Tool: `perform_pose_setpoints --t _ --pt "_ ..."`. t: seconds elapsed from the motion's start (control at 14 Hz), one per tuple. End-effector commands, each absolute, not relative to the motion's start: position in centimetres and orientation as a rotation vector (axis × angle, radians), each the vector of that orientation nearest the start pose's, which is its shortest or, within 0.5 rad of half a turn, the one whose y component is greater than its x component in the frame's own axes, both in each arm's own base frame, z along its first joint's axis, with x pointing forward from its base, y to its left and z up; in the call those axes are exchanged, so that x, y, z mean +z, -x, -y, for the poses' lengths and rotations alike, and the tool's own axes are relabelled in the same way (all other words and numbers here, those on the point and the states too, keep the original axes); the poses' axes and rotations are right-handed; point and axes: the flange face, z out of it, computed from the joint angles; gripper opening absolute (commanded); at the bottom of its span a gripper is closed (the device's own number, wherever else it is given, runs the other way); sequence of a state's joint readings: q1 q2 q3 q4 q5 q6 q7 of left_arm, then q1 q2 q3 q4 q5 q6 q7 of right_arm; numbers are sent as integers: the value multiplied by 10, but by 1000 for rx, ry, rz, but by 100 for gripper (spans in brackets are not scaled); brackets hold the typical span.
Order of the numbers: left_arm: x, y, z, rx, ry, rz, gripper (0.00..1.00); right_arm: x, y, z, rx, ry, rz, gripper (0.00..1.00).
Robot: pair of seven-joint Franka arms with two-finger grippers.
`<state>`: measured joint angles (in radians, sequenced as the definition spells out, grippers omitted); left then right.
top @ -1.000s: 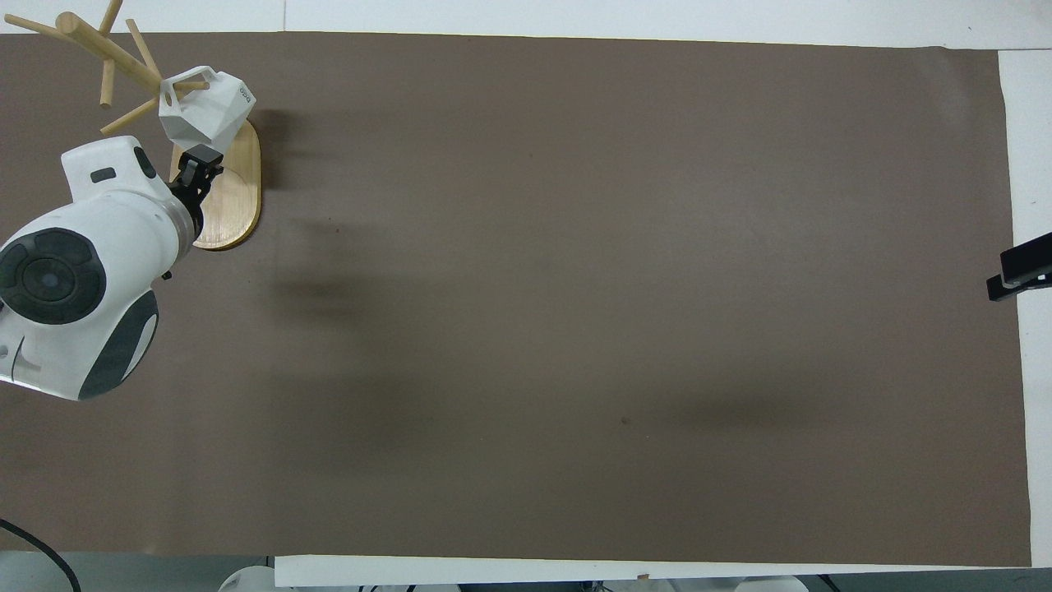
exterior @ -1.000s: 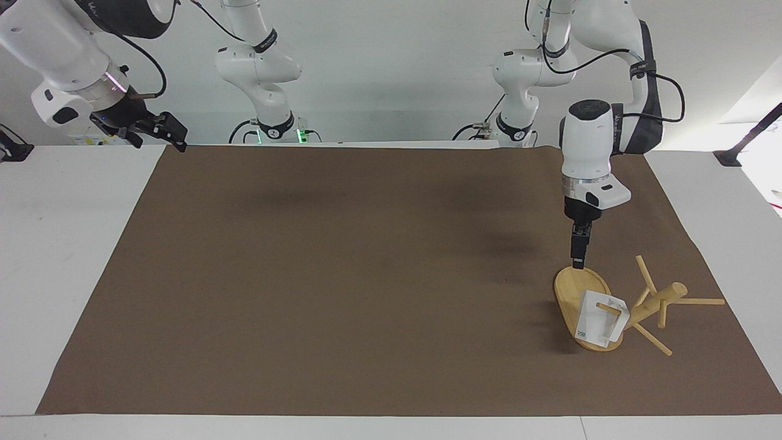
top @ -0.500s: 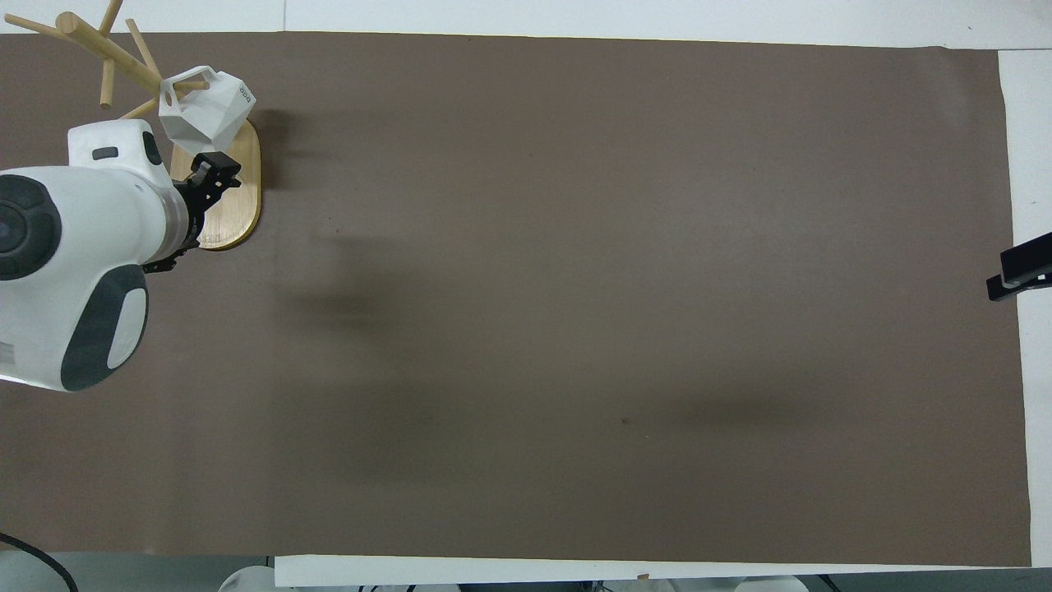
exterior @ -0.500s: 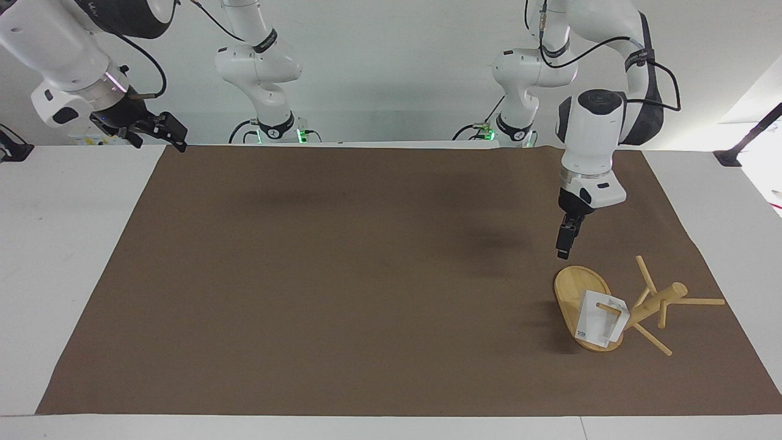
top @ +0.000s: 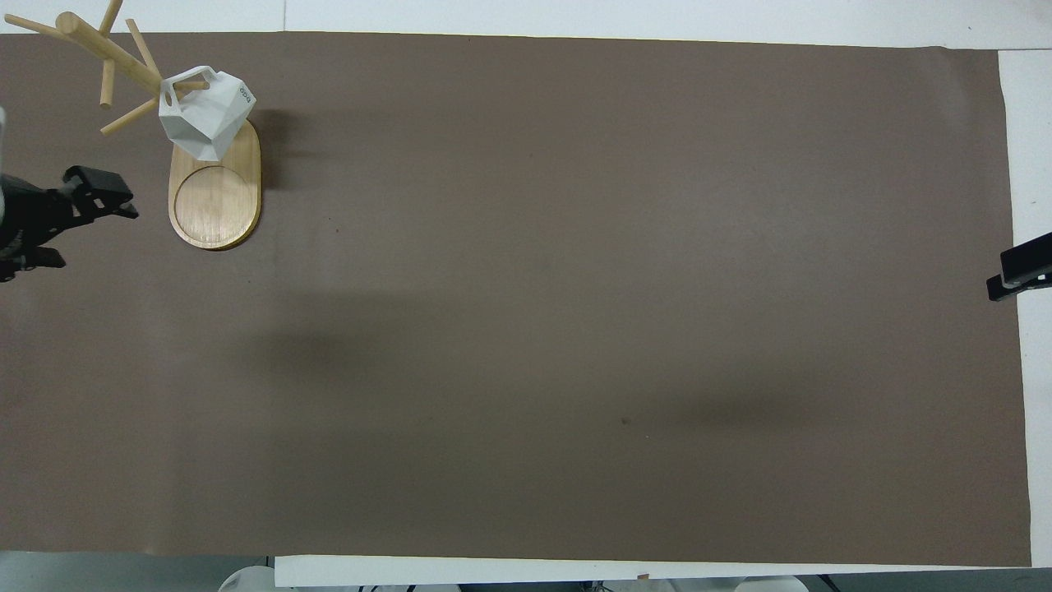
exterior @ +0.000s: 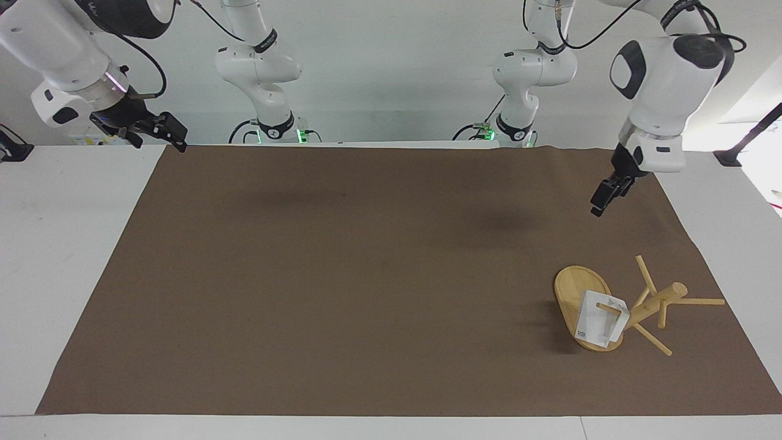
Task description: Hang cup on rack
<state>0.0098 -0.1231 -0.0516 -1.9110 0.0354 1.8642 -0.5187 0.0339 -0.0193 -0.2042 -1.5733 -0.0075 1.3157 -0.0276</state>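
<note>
a robotics lab: white franka arms (exterior: 660, 73) bolted around a brown-matted table (exterior: 366, 275)

The cup (exterior: 602, 324) is plain white with a small dark marking near its base. The rack (exterior: 635, 305) is light, honey-coloured bamboo. A flat brown mat (exterior: 366, 275) covers the white counter (exterior: 61, 244). Both arms are white with dark grey joints, and the left claw (exterior: 600, 200) and right claw (exterior: 165, 131) are black.
</note>
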Motion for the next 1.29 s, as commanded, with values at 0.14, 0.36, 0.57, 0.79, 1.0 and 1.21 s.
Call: perform_pose_setpoints --t 0.14,0.36,0.57,0.79,1.0,1.21 --pt "611 -526 -5 2 3119 347 100 614 -506 89 353 3100 -233 100" --pt "628 -537 4 60 3163 116 100 614 -506 89 355 3100 -232 100" --pt "640 -543 19 148 3158 -102 100 614 -506 89 355 3100 -232 100" --pt "639 -552 34 191 3151 -151 100 614 -506 89 355 3100 -232 100" --pt "636 -551 44 172 3149 -180 100 614 -506 89 355 3100 -232 100" --pt "631 -551 44 171 3136 -179 100 614 -506 89 355 3100 -232 100"
